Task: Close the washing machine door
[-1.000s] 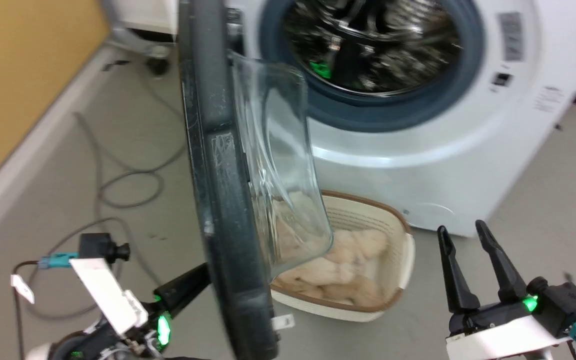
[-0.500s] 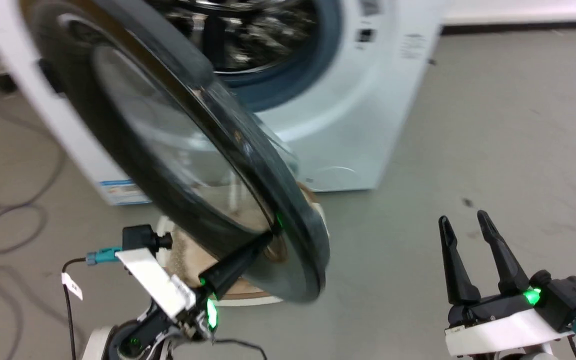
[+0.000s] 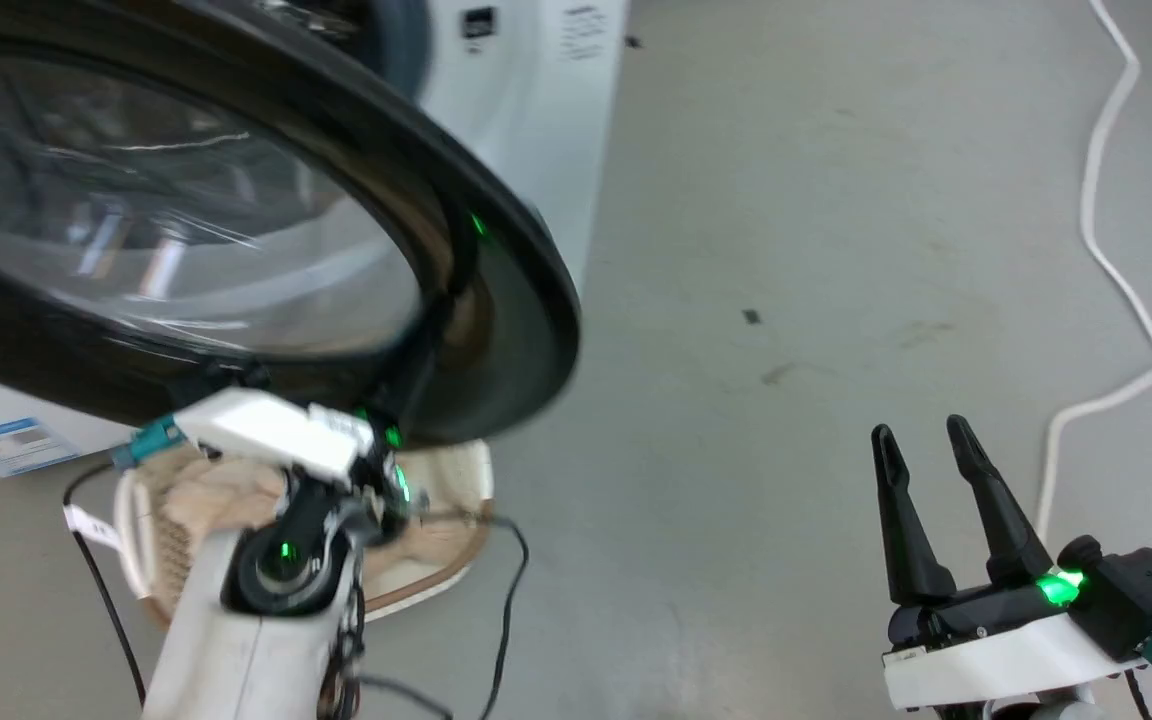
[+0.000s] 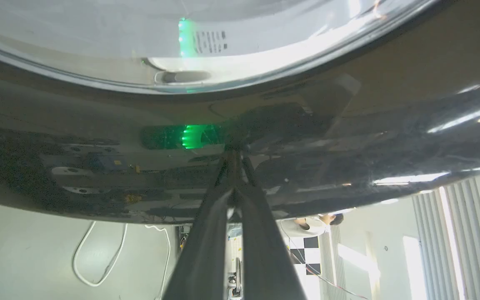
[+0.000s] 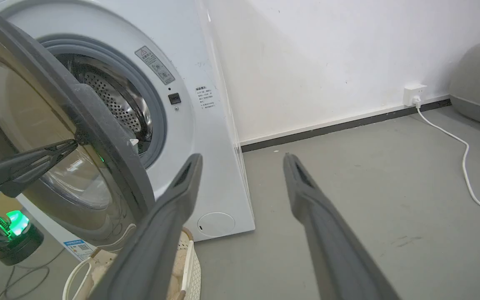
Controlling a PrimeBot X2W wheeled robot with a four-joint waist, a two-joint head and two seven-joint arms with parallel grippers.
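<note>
L claw (image 4: 233,155) tips touching washing machine door (image 3: 526,330) rim

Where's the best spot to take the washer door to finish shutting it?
Probably the black rim of the door near its free edge, from the outer face, pushing rather than pinching. The rim is broad and that edge gives most leverage; the glass looks slick. The left gripper, fingers shut, touches there.
</note>
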